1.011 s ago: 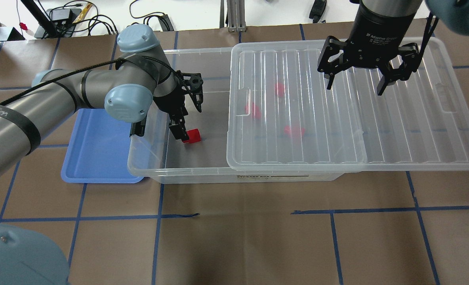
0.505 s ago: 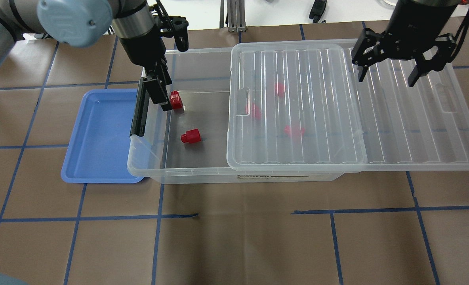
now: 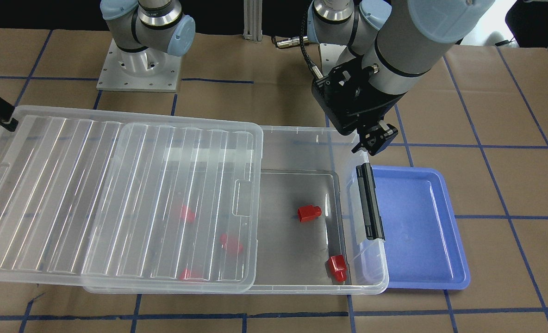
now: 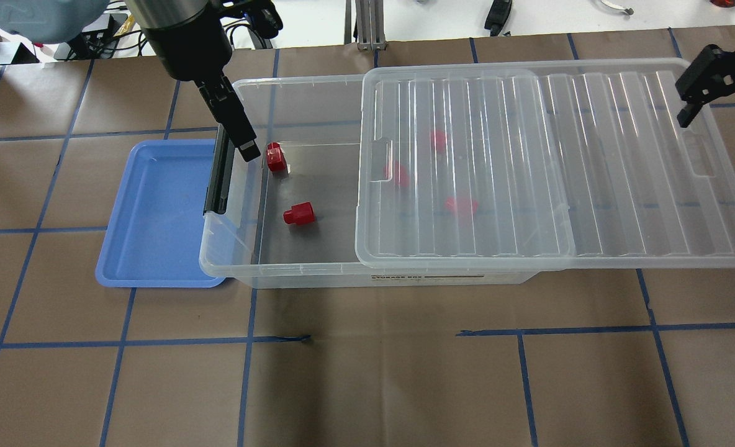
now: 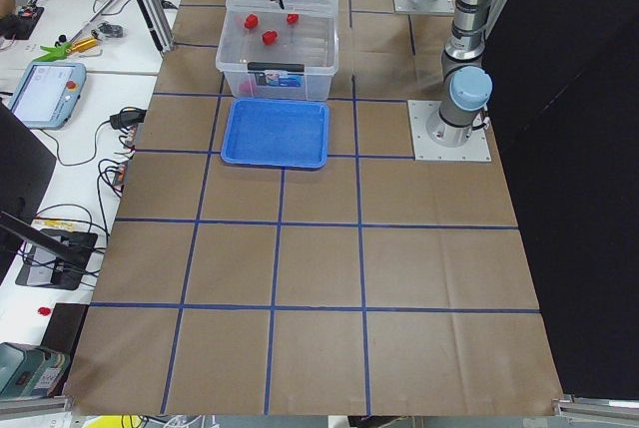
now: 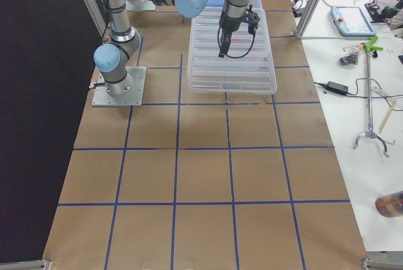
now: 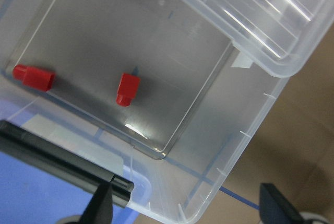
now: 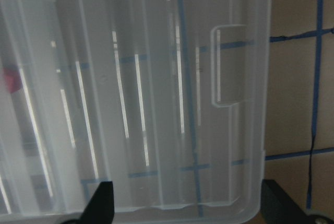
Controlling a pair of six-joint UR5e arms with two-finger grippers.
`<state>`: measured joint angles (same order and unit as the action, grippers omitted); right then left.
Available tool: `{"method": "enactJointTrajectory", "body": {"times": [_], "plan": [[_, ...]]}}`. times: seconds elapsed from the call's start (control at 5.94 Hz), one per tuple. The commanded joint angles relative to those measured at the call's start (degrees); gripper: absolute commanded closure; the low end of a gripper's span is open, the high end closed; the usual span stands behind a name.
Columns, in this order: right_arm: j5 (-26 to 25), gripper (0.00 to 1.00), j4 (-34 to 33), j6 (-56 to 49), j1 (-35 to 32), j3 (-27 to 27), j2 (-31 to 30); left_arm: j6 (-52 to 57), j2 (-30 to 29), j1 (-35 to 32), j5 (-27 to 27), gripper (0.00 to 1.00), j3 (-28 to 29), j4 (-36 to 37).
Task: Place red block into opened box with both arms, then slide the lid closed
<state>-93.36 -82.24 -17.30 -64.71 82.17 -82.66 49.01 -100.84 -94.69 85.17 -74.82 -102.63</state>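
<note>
The clear box lies across the table, its left part uncovered. Two red blocks rest on that open floor, also seen as red blocks from the front. Three more red blocks show blurred under the ribbed lid, which covers the box's right part and overhangs its right end. My left gripper hangs open and empty above the box's far-left corner. My right gripper is open and empty over the lid's right end, near its recessed tab.
A blue tray sits against the box's left short side, where the black clip is. Cables and gear lie beyond the table's far edge. Brown paper with blue tape lines covers the table in front of the box.
My left gripper has lifted out of the box, away from the red block, toward the far left. My right gripper has moved right from over the lid's middle to its right end.
</note>
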Motion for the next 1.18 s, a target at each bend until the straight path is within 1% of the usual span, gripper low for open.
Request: {"method": "enactJointTrajectory", "body": {"times": [0.0,0.17,0.34,0.51,0.67,0.84,1.01], "plan": [[-2.88,0.00,-8.76,-9.80,7.37,0.10,5.46,-13.65,2.92,0.56,6.02,0.02,-1.81,5.06],[-2.71,0.00,-12.21,-11.51,9.76,0.36,8.80,-24.64,6.15,3.17,5.97,0.02,-3.39,5.16],[-2.79,0.00,-16.59,-11.87,11.35,2.45,10.57,-33.89,8.53,5.03,6.06,0.02,-4.10,5.16],[-2.88,0.00,-20.81,-13.44,11.88,5.69,10.33,-42.34,8.82,5.39,5.88,0.02,-4.37,5.16],[-2.71,0.00,-23.72,-12.76,11.89,8.86,9.98,-50.95,9.08,5.22,5.88,0.02,-4.89,5.08],[-2.19,0.00,-24.19,-11.89,11.45,10.72,8.41,-51.90,9.87,5.22,5.79,0.02,-6.20,5.16],[-1.66,0.00,-23.93,-8.05,10.84,12.74,6.13,-49.30,11.09,5.13,5.53,0.02,-8.13,5.08]]}}
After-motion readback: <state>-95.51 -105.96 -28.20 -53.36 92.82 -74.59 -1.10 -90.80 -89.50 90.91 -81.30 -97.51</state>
